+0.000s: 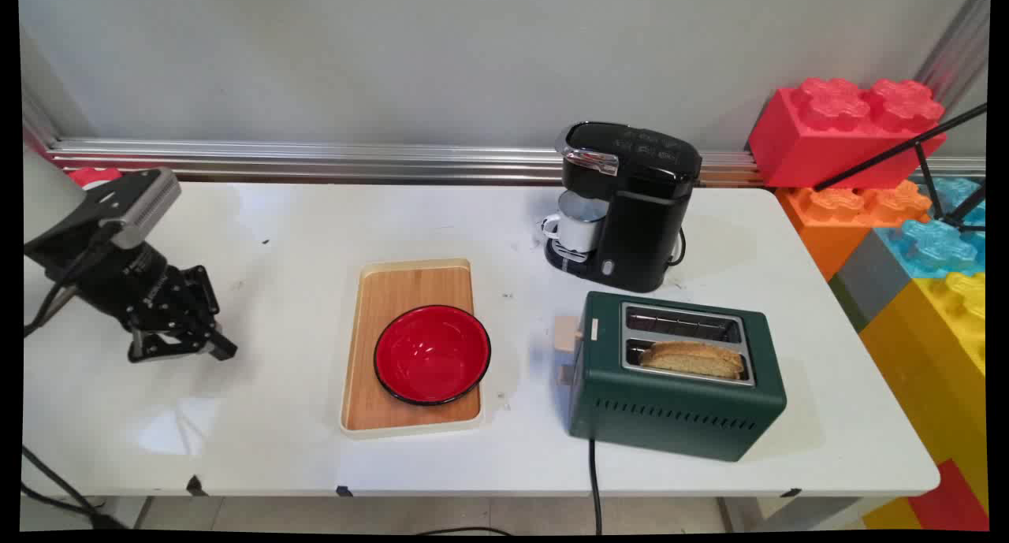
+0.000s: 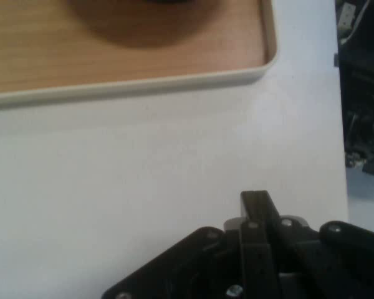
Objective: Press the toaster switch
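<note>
- Black gripper point(image 1: 211, 343) at the left of the white counter point(image 1: 276, 236), low over bare surface, pointing toward the tray; jaws pressed together, holding nothing, seen in the hand view point(image 2: 257, 208) as a single closed tip above the linkage.
- Wooden tray point(image 1: 394, 291) with a cream rim, lying flat near the counter's middle, well to the right of the gripper and apart from it; one rounded corner and a long rim edge of the tray point(image 2: 174, 80) crossing the top of the hand view.
- Red bowl point(image 1: 431, 354) with a dark rim, upright on the near half of the tray, slightly overlapping the tray's right edge; inside bare.
- Black coffee maker point(image 1: 638, 212) toward the back of the counter, right of the tray, near the wall.
- White mug point(image 1: 574, 229) standing on the coffee maker's drip platform, under the spout, handle turned left.
- Dark green toaster point(image 1: 678, 393) in front of the coffee maker, on the near right part of the counter; cream lever on its left end, black cord running off the near edge.
- Slice of toast point(image 1: 694, 359) standing in the nearer slot of the toaster, top protruding; farther slot showing only wire guides.
- Large toy bricks point(image 1: 847, 125) in red, orange, blue and yellow stacked beyond the counter's right end.
</note>
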You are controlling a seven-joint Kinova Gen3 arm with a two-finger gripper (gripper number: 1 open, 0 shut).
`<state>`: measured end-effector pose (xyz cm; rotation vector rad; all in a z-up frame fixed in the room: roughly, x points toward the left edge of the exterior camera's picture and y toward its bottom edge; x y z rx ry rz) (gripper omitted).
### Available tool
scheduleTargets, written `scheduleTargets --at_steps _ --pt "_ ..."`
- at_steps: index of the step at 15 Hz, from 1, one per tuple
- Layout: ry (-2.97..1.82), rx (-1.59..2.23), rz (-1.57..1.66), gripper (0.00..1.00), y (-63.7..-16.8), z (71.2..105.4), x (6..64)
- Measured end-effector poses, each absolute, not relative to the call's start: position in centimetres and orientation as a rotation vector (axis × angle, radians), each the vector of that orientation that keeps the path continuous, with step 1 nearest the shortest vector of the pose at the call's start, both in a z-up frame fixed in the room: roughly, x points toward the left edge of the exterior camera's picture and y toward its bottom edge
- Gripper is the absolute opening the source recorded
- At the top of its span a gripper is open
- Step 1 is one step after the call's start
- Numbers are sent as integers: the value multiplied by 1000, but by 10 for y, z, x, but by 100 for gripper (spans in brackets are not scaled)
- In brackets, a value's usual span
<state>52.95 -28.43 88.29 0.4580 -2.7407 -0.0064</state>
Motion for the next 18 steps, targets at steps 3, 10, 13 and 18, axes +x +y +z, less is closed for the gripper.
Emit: scheduleTargets --at_steps 3,10,13,18 --pt "-2672 461 13 0 -291 887 519" --pt "-2347 439 96 0 -321 919 474" --pt "-2225 408 107 0 -332 929 456" --pt "-2151 344 111 0 -345 925 435"
